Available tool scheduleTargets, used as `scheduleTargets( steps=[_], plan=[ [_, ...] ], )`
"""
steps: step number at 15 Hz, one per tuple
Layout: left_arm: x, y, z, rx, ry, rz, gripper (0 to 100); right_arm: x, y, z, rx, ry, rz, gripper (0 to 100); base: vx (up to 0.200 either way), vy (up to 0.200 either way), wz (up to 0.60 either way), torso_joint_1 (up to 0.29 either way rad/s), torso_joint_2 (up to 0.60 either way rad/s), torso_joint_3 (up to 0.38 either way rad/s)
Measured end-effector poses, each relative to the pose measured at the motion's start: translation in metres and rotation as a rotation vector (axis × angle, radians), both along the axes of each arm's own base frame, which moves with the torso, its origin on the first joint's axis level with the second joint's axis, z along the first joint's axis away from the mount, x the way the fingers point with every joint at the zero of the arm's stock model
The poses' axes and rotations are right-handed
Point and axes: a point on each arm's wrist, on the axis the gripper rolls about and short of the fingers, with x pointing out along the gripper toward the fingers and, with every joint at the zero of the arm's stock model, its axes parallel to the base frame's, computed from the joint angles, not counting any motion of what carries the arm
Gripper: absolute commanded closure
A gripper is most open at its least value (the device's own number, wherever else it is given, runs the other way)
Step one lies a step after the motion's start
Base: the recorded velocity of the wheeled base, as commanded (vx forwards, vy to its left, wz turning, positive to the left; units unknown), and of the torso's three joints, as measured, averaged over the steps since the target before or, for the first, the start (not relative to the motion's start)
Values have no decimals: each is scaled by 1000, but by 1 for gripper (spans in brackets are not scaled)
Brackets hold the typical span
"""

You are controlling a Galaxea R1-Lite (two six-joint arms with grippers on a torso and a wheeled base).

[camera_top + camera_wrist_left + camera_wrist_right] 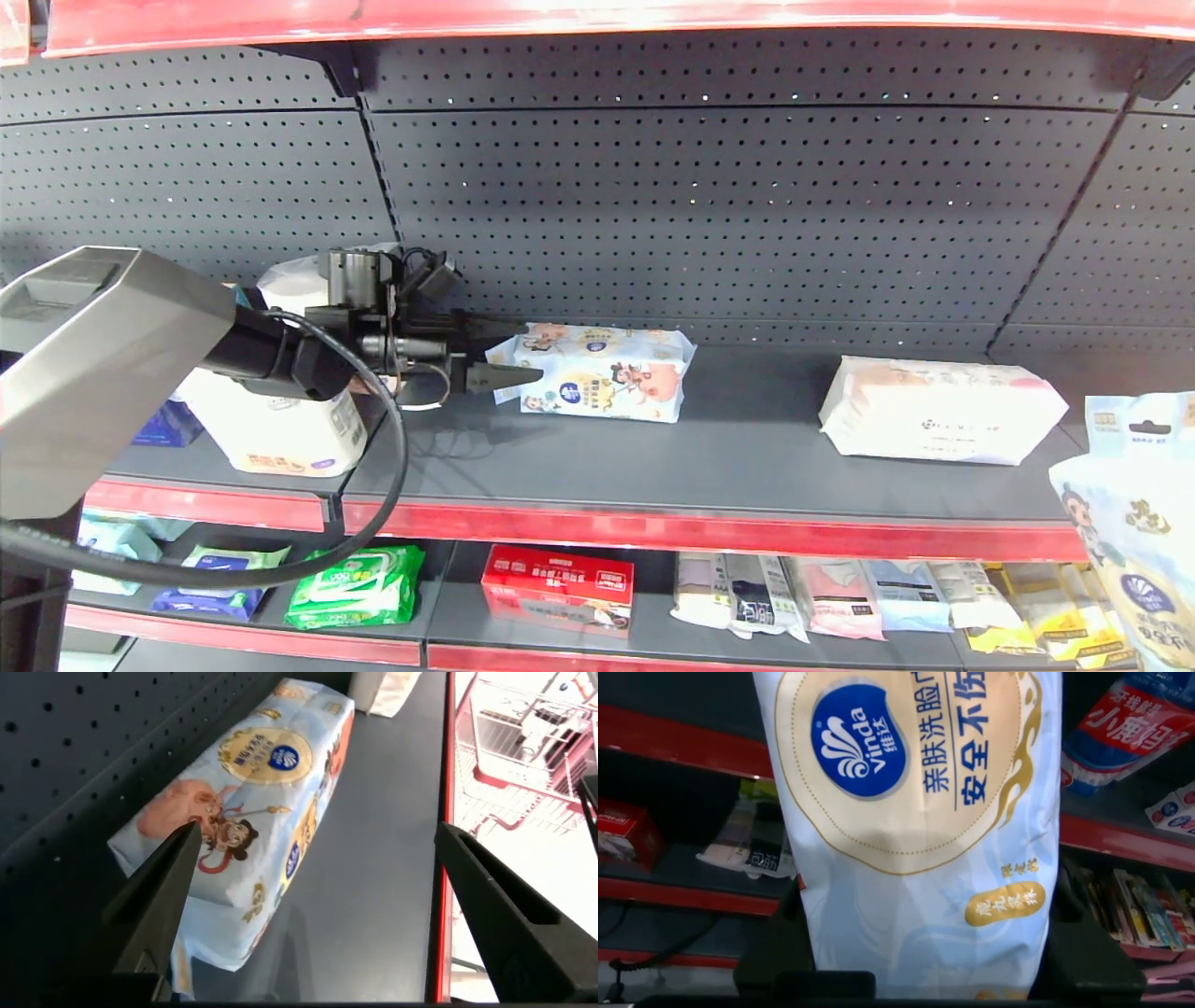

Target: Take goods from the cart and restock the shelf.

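A cartoon-printed tissue pack [602,371] [266,812] lies flat on the dark shelf board [653,467], close to the pegboard back. My left gripper [509,352] [318,915] is at the pack's left end, open wide; one finger [163,896] overlaps the pack's near corner and the other finger [495,915] stands well clear of it. At the lower right, my right gripper [924,933] is shut on a second pack of the same print [1134,523] [915,812], held upright below and in front of the shelf's right end.
A white soft pack [938,409] lies on the shelf to the right. White roll packs [280,420] stand behind my left arm. The lower shelf [560,583] holds several wipes and tissue packs. The cart's wire basket [533,737] is beyond the red shelf edge.
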Motion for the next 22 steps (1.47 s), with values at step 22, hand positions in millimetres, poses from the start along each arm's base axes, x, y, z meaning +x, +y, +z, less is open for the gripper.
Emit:
scheduleTargets(
  steps=[22],
  plan=[
    [8, -8, -41, 8, 32, -63, 0, 0, 0, -7, -4, 30, -4, 100, 0, 0, 0, 0, 0, 0]
  ],
)
